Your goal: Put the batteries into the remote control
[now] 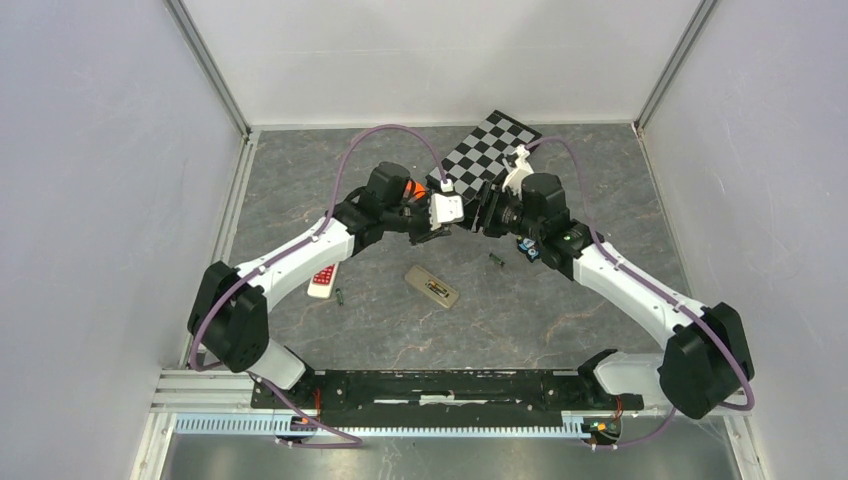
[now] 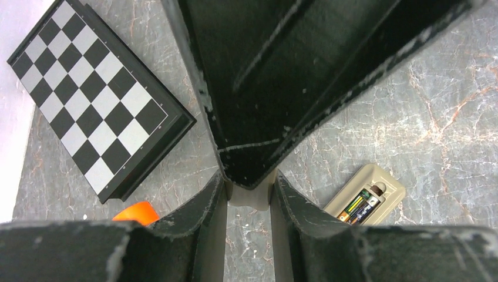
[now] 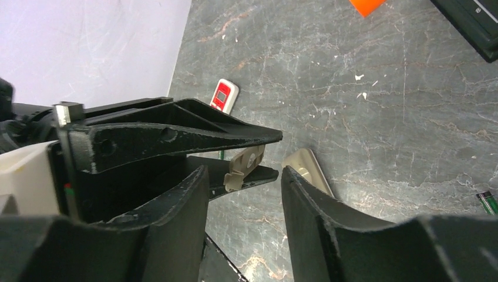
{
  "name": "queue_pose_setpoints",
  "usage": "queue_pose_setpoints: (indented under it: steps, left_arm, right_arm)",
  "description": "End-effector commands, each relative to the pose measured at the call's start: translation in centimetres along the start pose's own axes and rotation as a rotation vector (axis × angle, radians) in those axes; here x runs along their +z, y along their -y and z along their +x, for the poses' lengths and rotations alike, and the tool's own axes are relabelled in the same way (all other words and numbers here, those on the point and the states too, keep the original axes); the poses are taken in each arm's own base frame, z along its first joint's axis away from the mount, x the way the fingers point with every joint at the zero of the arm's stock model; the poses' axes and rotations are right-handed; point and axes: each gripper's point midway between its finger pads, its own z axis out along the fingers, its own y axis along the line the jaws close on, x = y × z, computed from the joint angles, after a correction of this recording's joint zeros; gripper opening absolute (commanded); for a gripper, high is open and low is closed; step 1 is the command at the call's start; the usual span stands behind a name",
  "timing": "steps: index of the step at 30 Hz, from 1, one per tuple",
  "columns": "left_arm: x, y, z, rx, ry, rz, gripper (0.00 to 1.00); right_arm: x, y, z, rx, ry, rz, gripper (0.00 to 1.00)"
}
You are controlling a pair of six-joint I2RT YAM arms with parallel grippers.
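The left gripper point(image 2: 249, 189) clamps a small beige plastic cover point(image 3: 242, 166); the right gripper point(image 3: 245, 176) faces it, spread apart. Below them in the overhead frame, nearer the left arm, lies the flat beige remote control point(image 1: 432, 287), slanting upper-left to lower-right, slim dark batteries point(image 2: 359, 207) inside.

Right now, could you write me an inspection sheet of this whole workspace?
Surface: grey marbled table.
Job's things: beige remote lying back up, two batteries in its open bay; battery cover off; loose battery by the white remote, another right of the beige remote.
Clutter: chessboard, white remote, orange item, blue gadget.
Grippers: left gripper shut on the battery cover; right gripper open, close to it.
Cables: two purple cables, looping up on either side.
Surroundings: white walls on three sides.
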Motion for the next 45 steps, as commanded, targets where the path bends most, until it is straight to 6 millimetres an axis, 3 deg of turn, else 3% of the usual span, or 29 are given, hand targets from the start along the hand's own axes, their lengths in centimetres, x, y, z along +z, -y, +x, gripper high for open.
queue_pose_setpoints:
  steps: [1,8,15,19,24,27,29,32,33,39,42,45]
  left_arm:
    - [-0.2,-1.4,-1.2,0.075,-0.004,-0.024,0.27]
    - [0.0,-1.5,-0.5,0.085,-0.032,-0.022,0.27]
    - [-0.2,-1.6,-0.2,0.091,-0.058,-0.028,0.28]
    - [-0.1,-1.5,0.0,0.090,-0.058,-0.022,0.28]
    - [-0.1,-1.5,0.1,0.085,-0.064,-0.027,0.32]
    - [-0.2,-1.8,-0.1,0.056,-0.062,-0.051,0.50]
    - [-0.4,-1.8,-0.3,0.013,-0.053,-0.063,0.70]
    - [-0.8,-1.2,-0.7,-0.053,-0.027,-0.052,0.86]
    - [-1.0,-0.9,-0.9,-0.078,-0.005,-0.054,0.99]
    - [-3.3,1.3,-3.9,-0.258,0.226,-0.116,1.00]
    - [-6.6,-2.6,-4.9,-0.537,0.385,-0.437,1.00]
    - [-8.5,-4.4,-3.1,-0.742,0.427,-0.599,1.00]
  right_arm:
    - [1.0,-0.9,-0.8,-0.021,0.006,-0.010,0.51]
    - [1.7,-0.3,0.0,0.021,-0.005,0.000,0.38]
    - [2.3,0.0,0.1,0.033,-0.007,0.005,0.38]
    - [2.5,0.0,0.5,0.051,-0.024,-0.008,0.23]
    - [2.5,0.1,0.7,0.063,-0.018,-0.011,0.15]
    - [2.2,0.0,0.6,0.077,0.007,-0.025,0.01]
    - [1.8,0.0,0.5,0.088,0.035,-0.038,0.00]
    - [1.1,0.5,0.6,0.090,0.062,-0.027,0.00]
    - [0.8,0.7,0.7,0.085,0.072,-0.019,0.00]
    - [-0.7,1.4,2.5,-0.020,0.044,-0.032,0.00]
    - [-0.9,1.2,5.4,-0.082,-0.052,-0.107,0.00]
    - [-1.0,0.1,9.0,-0.157,-0.149,-0.187,0.00]
